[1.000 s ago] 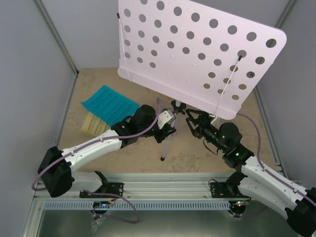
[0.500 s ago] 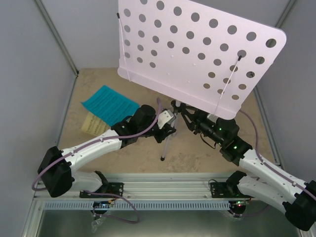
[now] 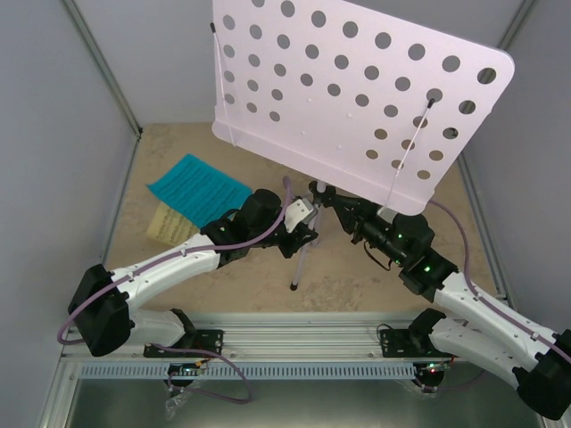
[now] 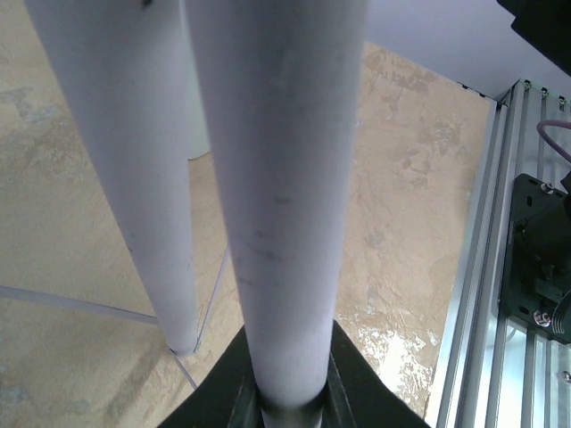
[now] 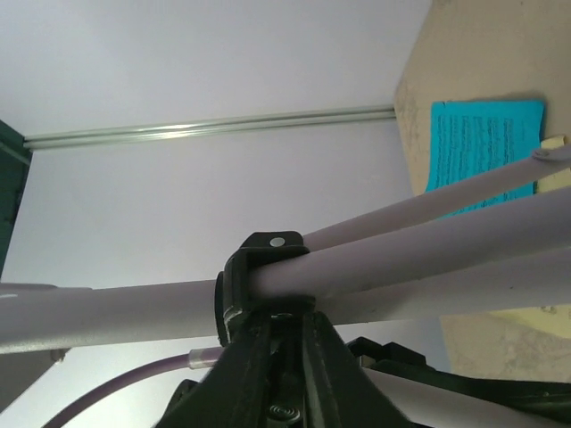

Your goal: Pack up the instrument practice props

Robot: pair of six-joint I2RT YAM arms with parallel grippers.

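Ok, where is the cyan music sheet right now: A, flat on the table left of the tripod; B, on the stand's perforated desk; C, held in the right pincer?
A: the cyan music sheet lies flat on the table, left of the tripod, beside the yellow sheet.

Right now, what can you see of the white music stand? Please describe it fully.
The music stand has a wide white desk, like painted metal, full of round holes, with two thin wire page holders. It stands in the middle of the sandy table, desk tilted, on thin pale tube legs that meet in a black collar. The left hand is shut on one tube; the right hand grips at the collar. No sheet lies on it.
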